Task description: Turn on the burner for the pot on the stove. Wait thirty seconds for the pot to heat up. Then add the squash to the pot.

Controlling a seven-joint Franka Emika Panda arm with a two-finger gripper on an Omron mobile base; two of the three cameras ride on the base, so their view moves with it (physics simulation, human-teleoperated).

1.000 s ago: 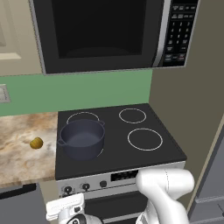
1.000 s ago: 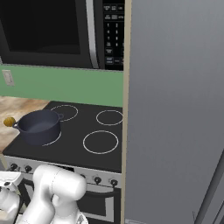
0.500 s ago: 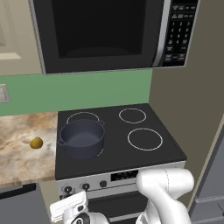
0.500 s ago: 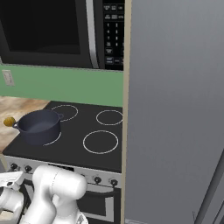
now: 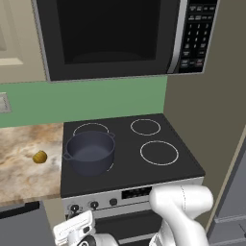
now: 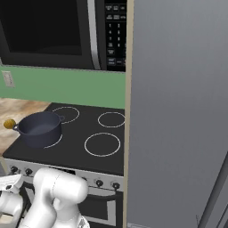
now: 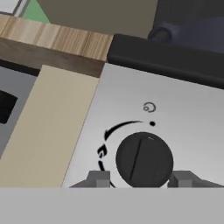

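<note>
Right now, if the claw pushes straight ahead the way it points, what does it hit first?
Most likely the black knob on the stove front panel: it sits between the two fingertips, dead ahead. Depth to it is unclear.

green backsplash [image 5: 96, 98], black microwave [image 5: 120, 36], marbled countertop [image 5: 19, 163], grey fridge [image 6: 178, 111]

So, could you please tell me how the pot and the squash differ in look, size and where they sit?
The pot is dark blue-grey metal, round and open-topped with loop handles; the squash is a yellow-olive lump. The pot is far bigger than the squash. The pot stands on the stove, over a front ring, while the squash lies on the counter to its left, apart from it. Both are untouched.
</note>
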